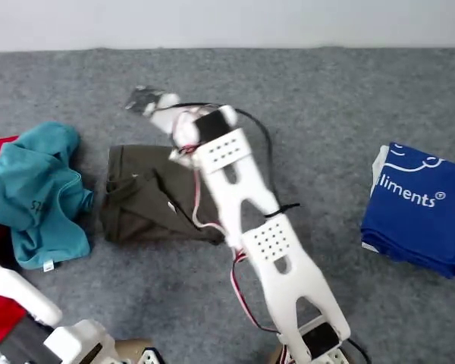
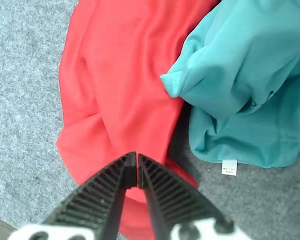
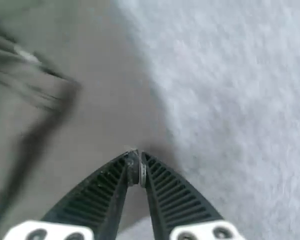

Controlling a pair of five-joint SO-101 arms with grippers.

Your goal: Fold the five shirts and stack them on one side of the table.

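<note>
- Though pressed together on nothing, parked with left gripper (image 2: 138, 170) over red shirt (image 2: 110, 90), likely idle.
- Likewise pressed together at right gripper (image 3: 135, 167), above olive shirt (image 1: 133, 205) mid-table; cannot tell if cloth caught.
- Draped over red: crumpled teal shirt (image 2: 240, 75), not yet folded.
- Well apart, near table (image 1: 326, 98) edge: folded blue shirt (image 1: 417, 212), probably starting the stack.

The right arm (image 1: 250, 220) stretches far forward, right claw (image 3: 137, 167) pinched together; left claw (image 2: 138, 170) likewise.
</note>
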